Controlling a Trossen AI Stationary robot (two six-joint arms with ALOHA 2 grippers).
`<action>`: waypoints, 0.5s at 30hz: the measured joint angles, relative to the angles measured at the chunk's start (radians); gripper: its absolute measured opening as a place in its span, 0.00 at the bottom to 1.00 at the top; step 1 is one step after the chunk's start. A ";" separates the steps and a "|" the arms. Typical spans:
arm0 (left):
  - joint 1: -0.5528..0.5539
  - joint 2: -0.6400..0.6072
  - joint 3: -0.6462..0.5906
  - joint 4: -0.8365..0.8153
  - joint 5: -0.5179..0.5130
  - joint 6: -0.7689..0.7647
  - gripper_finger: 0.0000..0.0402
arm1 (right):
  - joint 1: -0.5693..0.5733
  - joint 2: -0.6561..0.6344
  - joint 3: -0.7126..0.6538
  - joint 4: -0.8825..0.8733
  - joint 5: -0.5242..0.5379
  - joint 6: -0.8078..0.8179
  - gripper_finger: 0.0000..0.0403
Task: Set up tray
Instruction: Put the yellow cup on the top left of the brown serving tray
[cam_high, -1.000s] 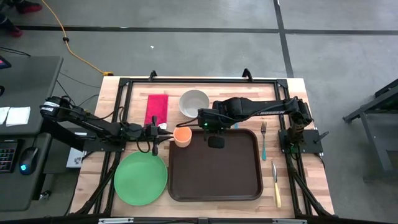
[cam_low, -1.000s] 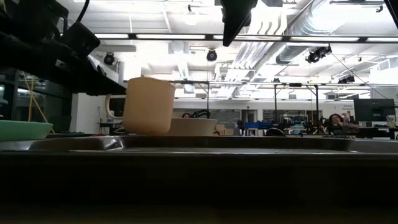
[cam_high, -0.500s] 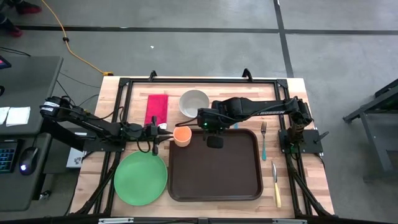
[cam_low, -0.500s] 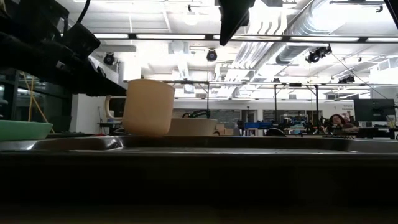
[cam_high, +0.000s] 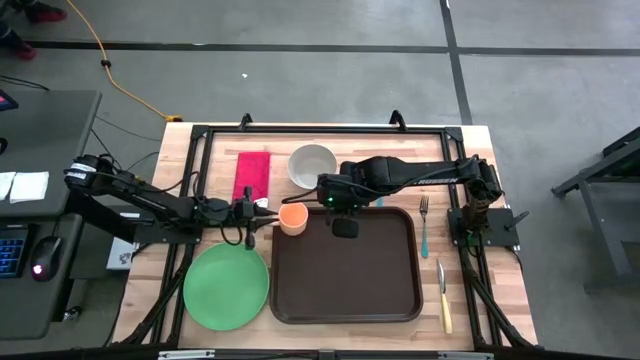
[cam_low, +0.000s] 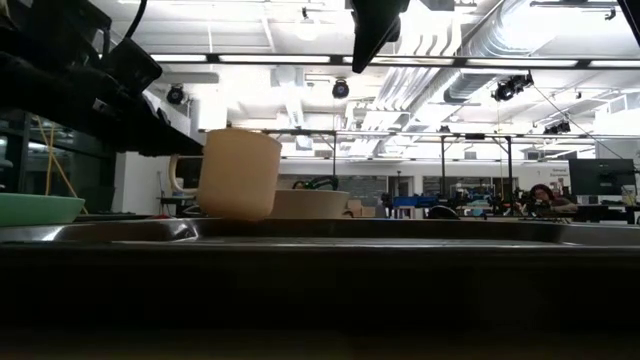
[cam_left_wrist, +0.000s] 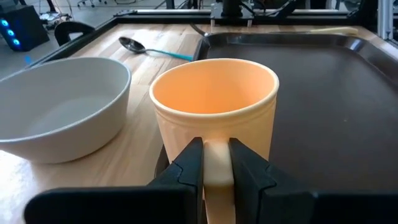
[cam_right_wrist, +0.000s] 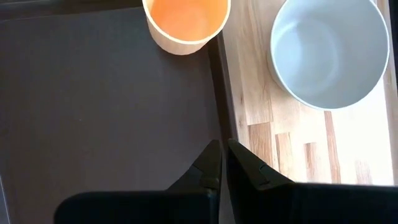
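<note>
Tray (cam_high: 345, 265), dark brown and bare, lies at the near middle of the wooden desk (cam_high: 475, 310), its inside carrying nothing as seen from above. The left hand (cam_left_wrist: 215, 165) is clenched on the handle of an orange mug (cam_high: 293, 217), which hangs at the tray's far left corner, just off or over the rim; from these views it cannot be told whether the mug rests on the rim or is lifted. The right hand (cam_right_wrist: 219, 163) hovers over the tray's far edge with its fingers pressed together and holding nothing. A white bowl (cam_high: 312, 165) sits on the desk just beyond the mug, a folded red napkin (cam_high: 251, 175) lies to the left of the bowl, and a round green plate (cam_high: 227, 285) rests left of the tray, touching or nearly touching its rim. A fork with a teal handle (cam_high: 424, 225) and a knife with a yellow handle (cam_high: 443, 295) lie to the right of the tray, and a spoon (cam_left_wrist: 146, 48) lies by the tray's far rim. By this reckoning the job is barely begun: the mug appears to be the first piece going in, while plate, bowl, napkin and cutlery all wait outside. White lettering runs along the right arm, too small to read.
</note>
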 joint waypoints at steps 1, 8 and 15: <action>-0.003 0.009 0.000 0.006 -0.002 -0.005 0.22 | 0.000 0.000 0.000 0.000 0.001 0.000 0.00; -0.056 0.083 0.032 0.028 -0.050 -0.019 0.22 | 0.000 0.000 0.000 0.002 0.023 -0.005 0.00; -0.057 0.099 0.033 0.021 -0.065 -0.024 0.22 | 0.000 0.000 0.000 0.002 0.022 -0.013 0.00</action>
